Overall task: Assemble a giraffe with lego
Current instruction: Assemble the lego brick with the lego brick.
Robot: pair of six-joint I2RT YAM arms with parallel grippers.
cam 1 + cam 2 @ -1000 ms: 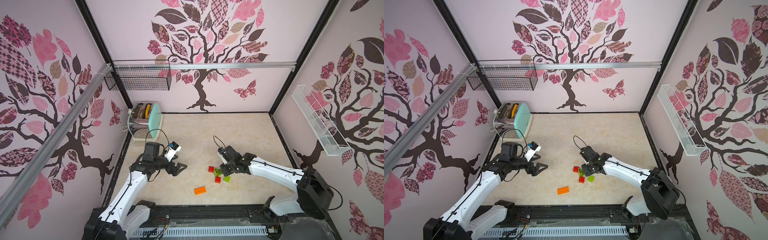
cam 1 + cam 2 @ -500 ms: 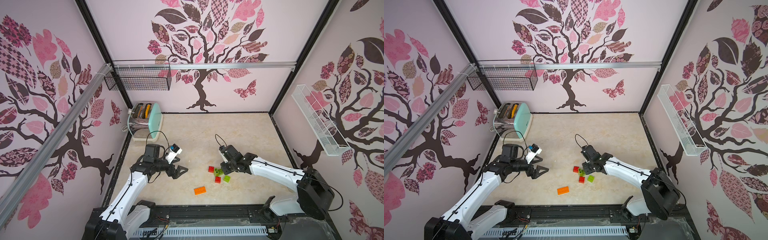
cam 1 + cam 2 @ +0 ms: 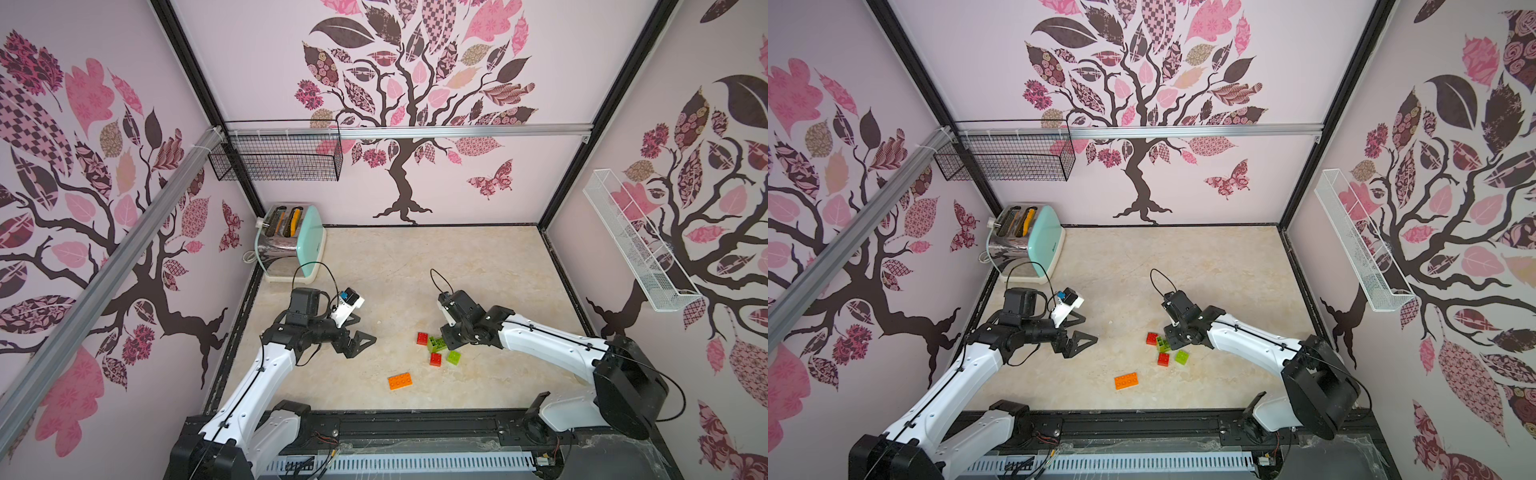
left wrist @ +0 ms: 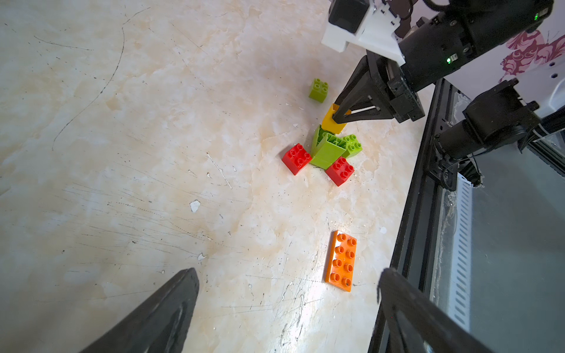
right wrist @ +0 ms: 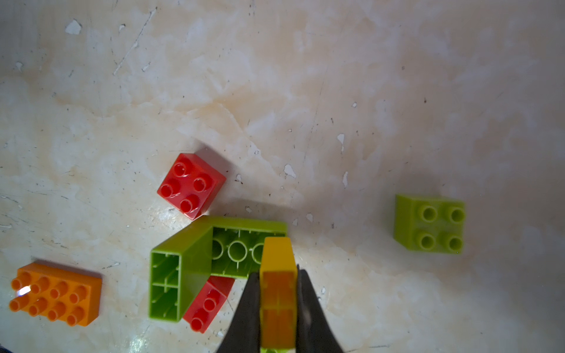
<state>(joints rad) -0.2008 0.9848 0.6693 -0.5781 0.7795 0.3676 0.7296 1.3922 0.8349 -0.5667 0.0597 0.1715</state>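
The lego lies loose near the table's front. My right gripper (image 5: 278,273) is shut on the yellow brick (image 5: 277,259), held over two lime green bricks (image 5: 195,253) that lie in an L with their hollow sides up. Beside these are two red bricks (image 3: 422,338) (image 3: 435,359), a small green brick (image 3: 454,357) and the orange brick (image 3: 400,381). One more green brick (image 4: 351,146) shows behind the L. My left gripper (image 3: 359,332) hangs open and empty to the left of the pile. No giraffe figure is in view.
A mint and chrome toaster (image 3: 291,241) stands in the back left corner. A black wire basket (image 3: 276,156) hangs on the back wall, a white one (image 3: 636,245) on the right wall. A black rail (image 3: 415,419) runs along the table's front edge.
My left gripper has barely moved, staying open. The right gripper has kept its hold on the yellow brick and has hardly moved.
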